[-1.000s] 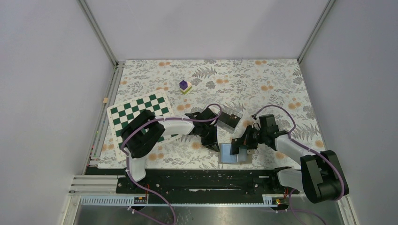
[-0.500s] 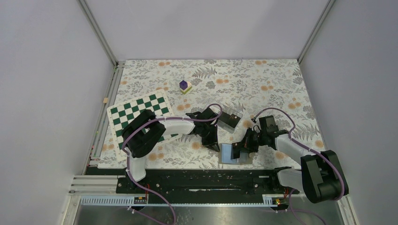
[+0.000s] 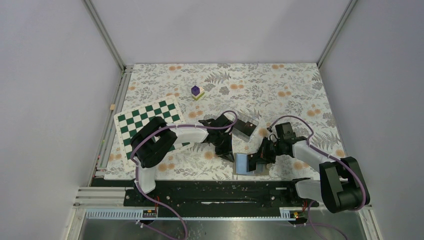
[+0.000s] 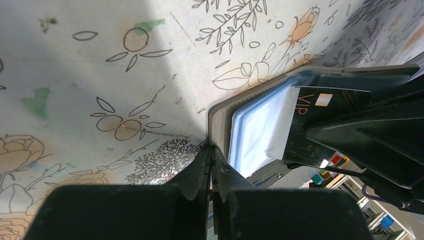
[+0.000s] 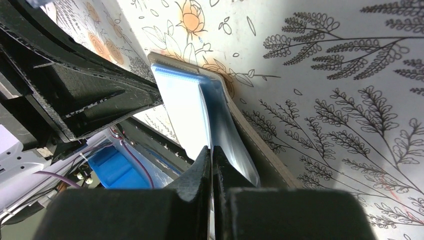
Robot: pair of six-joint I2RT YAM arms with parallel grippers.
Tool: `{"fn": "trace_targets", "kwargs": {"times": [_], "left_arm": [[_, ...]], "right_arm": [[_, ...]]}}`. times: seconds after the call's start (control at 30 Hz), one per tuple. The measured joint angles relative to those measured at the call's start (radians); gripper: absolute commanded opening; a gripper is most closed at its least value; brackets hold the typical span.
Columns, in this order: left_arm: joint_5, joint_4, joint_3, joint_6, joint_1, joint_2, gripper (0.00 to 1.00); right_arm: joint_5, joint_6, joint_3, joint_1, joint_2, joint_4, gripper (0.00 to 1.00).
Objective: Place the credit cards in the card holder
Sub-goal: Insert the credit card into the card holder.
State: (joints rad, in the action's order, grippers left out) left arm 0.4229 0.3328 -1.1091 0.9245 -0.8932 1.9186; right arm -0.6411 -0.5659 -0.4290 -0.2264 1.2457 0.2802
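Card holder (image 3: 242,164) is laid open, pale blue inside up. Left gripper (image 4: 210,150) is pressed at the holder's left edge, jaws together. Right gripper (image 5: 210,149) is clamped on black credit card (image 4: 320,125), held over the holder's right half, edge against the blue pocket.

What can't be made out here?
- Left wrist: the right gripper covers much of the credit card; whether its edge is inside a card holder pocket is unclear.
- Right wrist: card edge-on in the closed jaws, unseen.
- Top: clear box contents too small; holder partly under the right gripper.
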Motion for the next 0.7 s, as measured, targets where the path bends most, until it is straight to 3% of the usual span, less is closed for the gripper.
{"fn": "trace_targets", "kwargs": {"times": [0.57,0.7], "left_arm": [[0.001,0.005,-0.004,-0.005,0.0,0.002,0.0],[0.001,0.005,-0.004,-0.005,0.0,0.002,0.0]], "right_arm": [[-0.035,0.011,-0.021,0.0,0.061,0.011,0.0],[-0.042,0.011,-0.023,-0.002,0.067,0.006,0.11]]}}
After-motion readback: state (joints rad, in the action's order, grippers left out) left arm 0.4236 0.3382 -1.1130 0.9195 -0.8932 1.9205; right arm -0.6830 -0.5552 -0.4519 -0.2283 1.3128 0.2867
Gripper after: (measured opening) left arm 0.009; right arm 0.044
